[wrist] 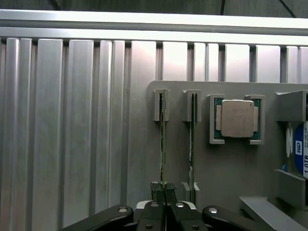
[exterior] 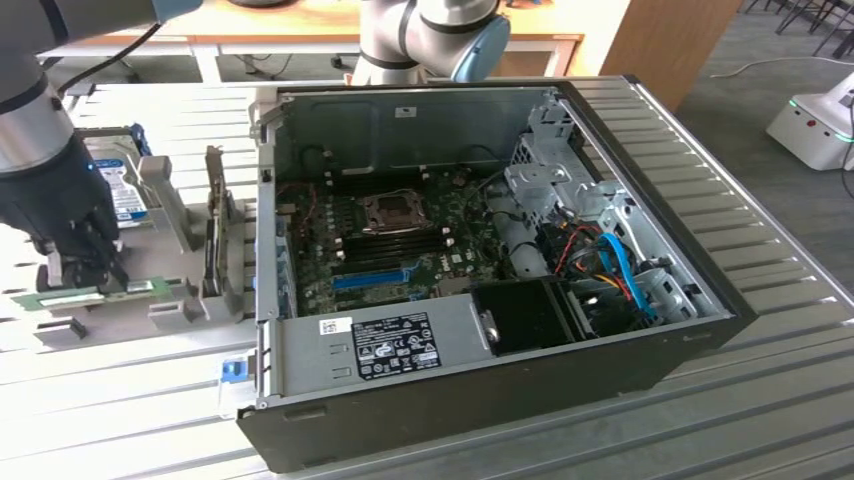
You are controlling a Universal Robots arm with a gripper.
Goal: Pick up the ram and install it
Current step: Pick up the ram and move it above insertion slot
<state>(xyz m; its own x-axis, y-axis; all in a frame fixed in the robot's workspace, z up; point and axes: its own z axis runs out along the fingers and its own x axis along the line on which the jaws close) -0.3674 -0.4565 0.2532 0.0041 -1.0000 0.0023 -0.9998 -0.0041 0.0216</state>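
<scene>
The ram (wrist: 163,144) is a thin green stick held on edge above the outer slot of a grey holder plate (wrist: 226,168). My gripper (wrist: 165,192) is shut on its upper edge, fingers pinched tight on the board. The stick's far end is already raised above its bracket. A second ram stick (wrist: 193,139) stands in the neighbouring slot. In the exterior view the gripper (exterior: 91,275) is at the far left, low over the holder, with the green ram (exterior: 54,297) showing beside the fingers. The open computer case (exterior: 694,300) with its motherboard (exterior: 400,240) lies to the exterior view's right.
A processor chip (wrist: 236,118) and a hard drive with a blue label (wrist: 299,151) sit in the same holder. Upright grey brackets (exterior: 220,240) stand between holder and case. A second robot arm's base (exterior: 427,40) is behind the case. The ribbed metal table (exterior: 747,400) surrounds everything.
</scene>
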